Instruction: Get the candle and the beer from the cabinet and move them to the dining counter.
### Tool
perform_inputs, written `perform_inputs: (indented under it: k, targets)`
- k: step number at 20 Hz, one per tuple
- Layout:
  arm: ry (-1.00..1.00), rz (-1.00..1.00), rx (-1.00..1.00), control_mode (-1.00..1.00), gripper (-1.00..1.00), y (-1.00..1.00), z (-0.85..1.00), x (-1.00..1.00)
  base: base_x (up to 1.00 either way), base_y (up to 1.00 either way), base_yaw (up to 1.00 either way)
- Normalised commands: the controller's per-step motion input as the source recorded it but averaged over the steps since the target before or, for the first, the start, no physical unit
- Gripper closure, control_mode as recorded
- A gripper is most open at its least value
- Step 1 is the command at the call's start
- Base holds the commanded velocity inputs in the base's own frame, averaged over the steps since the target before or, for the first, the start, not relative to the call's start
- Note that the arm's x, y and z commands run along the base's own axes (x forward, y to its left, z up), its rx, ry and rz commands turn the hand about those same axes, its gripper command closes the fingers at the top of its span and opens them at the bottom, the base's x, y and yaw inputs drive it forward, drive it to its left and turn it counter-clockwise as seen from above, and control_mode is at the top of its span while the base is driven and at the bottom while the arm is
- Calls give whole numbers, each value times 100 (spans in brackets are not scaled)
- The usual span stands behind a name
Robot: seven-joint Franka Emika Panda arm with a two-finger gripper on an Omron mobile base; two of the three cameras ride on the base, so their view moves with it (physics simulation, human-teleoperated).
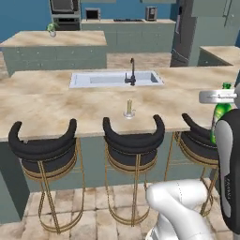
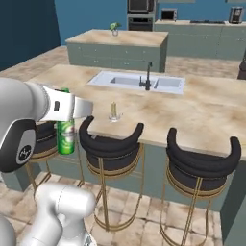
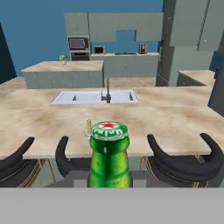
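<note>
My gripper (image 1: 224, 98) is shut on the beer (image 1: 219, 117), a slim green bottle held upright by its neck off the near right end of the dining counter (image 1: 56, 105), above a stool. From the right base view the beer (image 2: 66, 134) hangs below my hand (image 2: 66, 108), in front of the counter's near edge. The hand view looks down past its red-starred cap (image 3: 109, 130). The candle (image 1: 129, 109) stands in its small dish near the counter's front edge, between the sink and the middle stool, and shows again as the candle (image 2: 114, 111) and the candle (image 3: 88, 128).
A white sink (image 1: 101, 79) with a black faucet (image 1: 132, 72) is set into the counter's middle. Three black-backed stools (image 1: 133, 140) line the near side. A second island (image 1: 56, 40) stands behind. Grey-green wall cabinets (image 3: 109, 26) are far back; I cannot tell which is the task's.
</note>
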Motion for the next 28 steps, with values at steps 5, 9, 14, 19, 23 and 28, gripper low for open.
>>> perform_inputs:
  k: [5, 9, 14, 19, 23, 28]
  targets:
    - [0, 0, 0, 100, 100, 0, 0, 0, 0, -100, 28]
    - [0, 0, 0, 100, 100, 0, 0, 0, 9, -84, 3]
    - [0, 0, 0, 100, 100, 0, 0, 0, 6, -64, -24]
    - [0, 0, 0, 100, 100, 0, 0, 0, 14, -24, -39]
    - [0, 0, 0, 100, 100, 0, 0, 0, 61, 2, -14]
    - [0, 0, 0, 100, 100, 0, 0, 0, 83, 9, 0]
